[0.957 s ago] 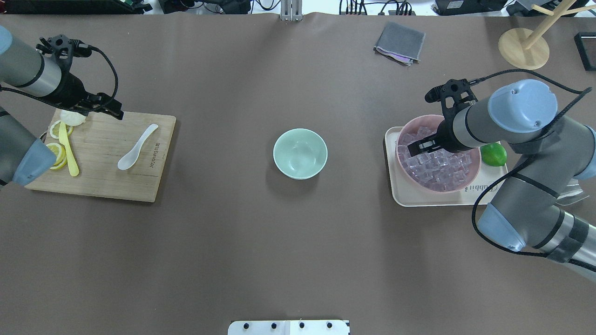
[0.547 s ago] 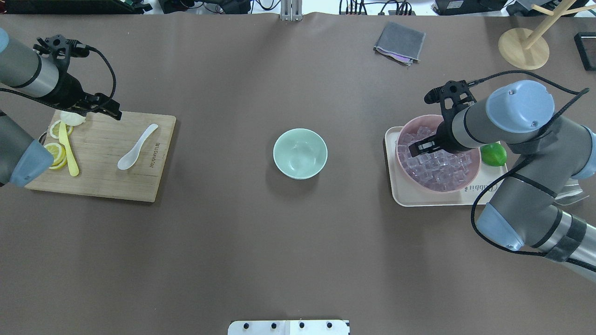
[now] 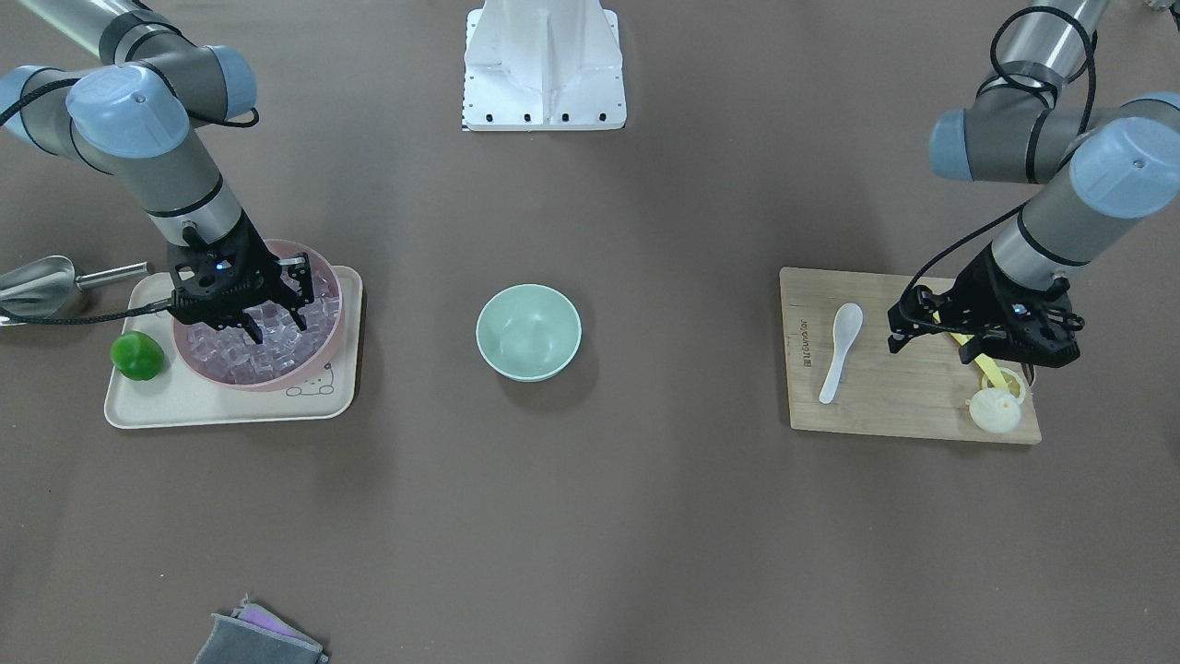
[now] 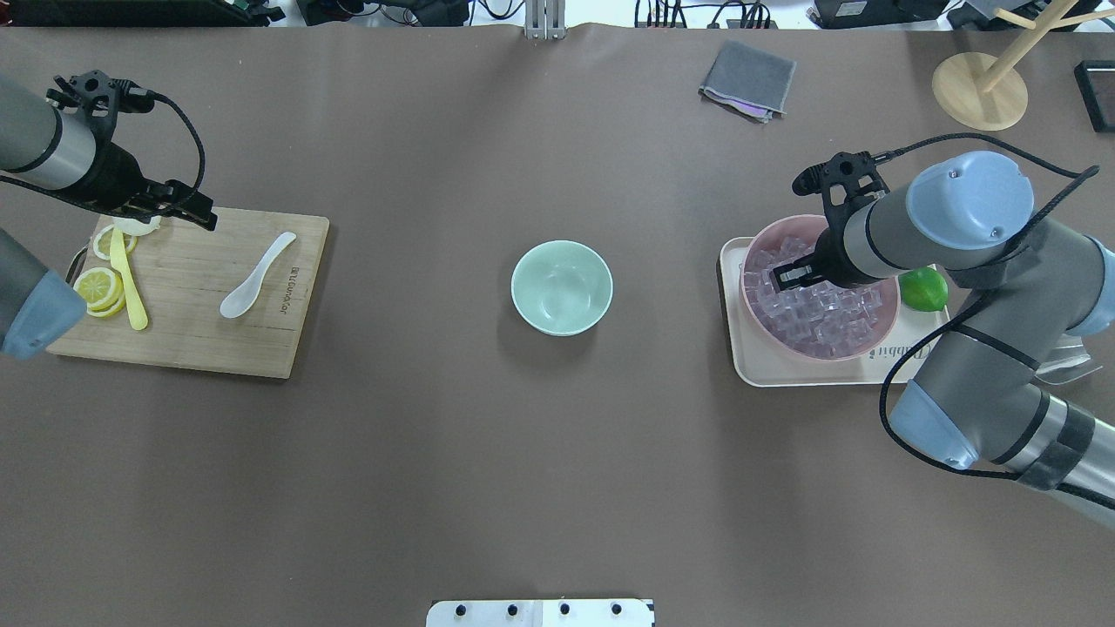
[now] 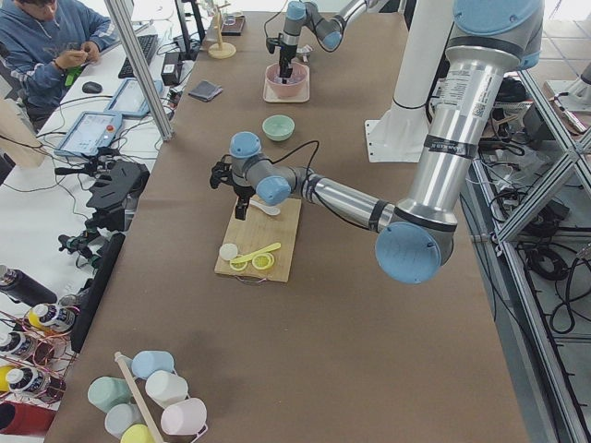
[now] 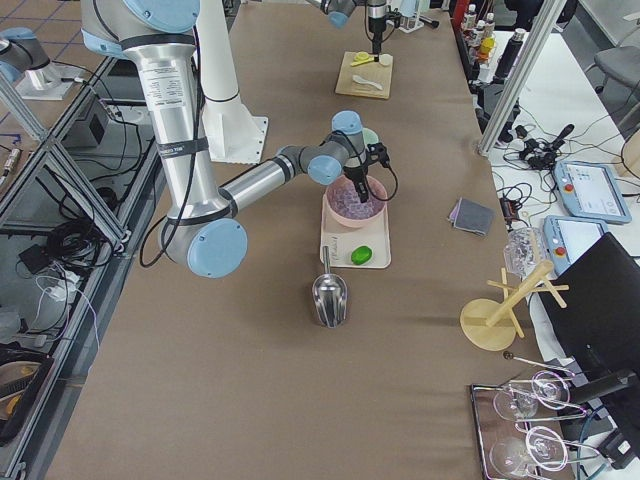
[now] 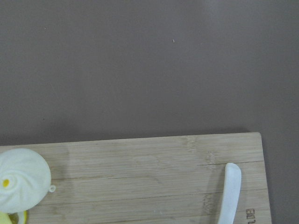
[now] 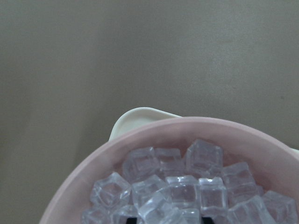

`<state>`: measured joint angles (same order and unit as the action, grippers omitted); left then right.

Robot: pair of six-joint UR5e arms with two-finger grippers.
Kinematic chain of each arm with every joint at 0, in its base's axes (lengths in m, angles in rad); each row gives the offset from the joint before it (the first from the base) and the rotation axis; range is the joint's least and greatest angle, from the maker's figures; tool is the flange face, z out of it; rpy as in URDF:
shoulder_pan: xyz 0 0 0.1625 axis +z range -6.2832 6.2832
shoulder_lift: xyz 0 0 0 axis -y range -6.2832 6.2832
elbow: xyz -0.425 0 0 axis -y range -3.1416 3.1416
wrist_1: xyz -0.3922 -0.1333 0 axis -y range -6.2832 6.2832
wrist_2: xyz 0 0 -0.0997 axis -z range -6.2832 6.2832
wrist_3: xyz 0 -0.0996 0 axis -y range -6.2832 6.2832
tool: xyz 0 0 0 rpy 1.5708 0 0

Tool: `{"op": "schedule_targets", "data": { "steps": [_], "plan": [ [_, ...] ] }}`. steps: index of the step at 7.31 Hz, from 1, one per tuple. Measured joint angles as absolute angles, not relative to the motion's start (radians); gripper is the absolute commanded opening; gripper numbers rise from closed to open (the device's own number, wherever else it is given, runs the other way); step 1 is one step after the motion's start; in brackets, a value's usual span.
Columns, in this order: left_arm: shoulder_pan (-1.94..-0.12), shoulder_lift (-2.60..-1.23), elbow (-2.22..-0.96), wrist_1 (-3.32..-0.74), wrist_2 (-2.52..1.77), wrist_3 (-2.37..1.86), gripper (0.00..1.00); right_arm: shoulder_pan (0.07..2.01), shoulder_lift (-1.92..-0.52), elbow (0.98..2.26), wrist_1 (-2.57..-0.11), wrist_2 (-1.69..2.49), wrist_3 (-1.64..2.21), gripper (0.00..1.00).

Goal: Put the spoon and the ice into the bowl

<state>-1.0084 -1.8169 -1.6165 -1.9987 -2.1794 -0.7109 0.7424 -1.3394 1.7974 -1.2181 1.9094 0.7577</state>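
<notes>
We see a pale mint-green bowl on a plain brown worktop, a white spoon on a light wood-grain board, clear glassy ice in a pink bowl, a cream tray and a bright green lime.

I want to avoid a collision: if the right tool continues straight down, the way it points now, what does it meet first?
Most likely the ice heaped in the pink bowl: the right tool points down over it, closing. Whether it touches the cubes is unclear.

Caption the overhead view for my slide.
Right gripper closing among ice in the pink bowl; left gripper over the cutting board; spoon untouched, mint bowl empty.
</notes>
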Motion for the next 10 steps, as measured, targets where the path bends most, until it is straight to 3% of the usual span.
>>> {"op": "schedule_targets", "data": {
  "steps": [4, 7, 10],
  "plan": [
    [-1.009, -1.797, -1.63, -1.999, -2.179, -0.711, 0.97, 0.753, -1.344, 1.811, -1.217, 1.954, 0.752, 0.0],
    [-1.008, -1.789, -1.631, -1.999, -2.18, -0.708, 0.97, 0.827, -1.368, 1.892, -1.225, 2.067, 0.754, 0.0],
    [-0.995, -1.789, -1.623, -2.012, -2.178, -0.699, 0.97, 0.805, -1.287, 1.915, -1.231, 2.08, 0.839, 0.0]
  ]
}}
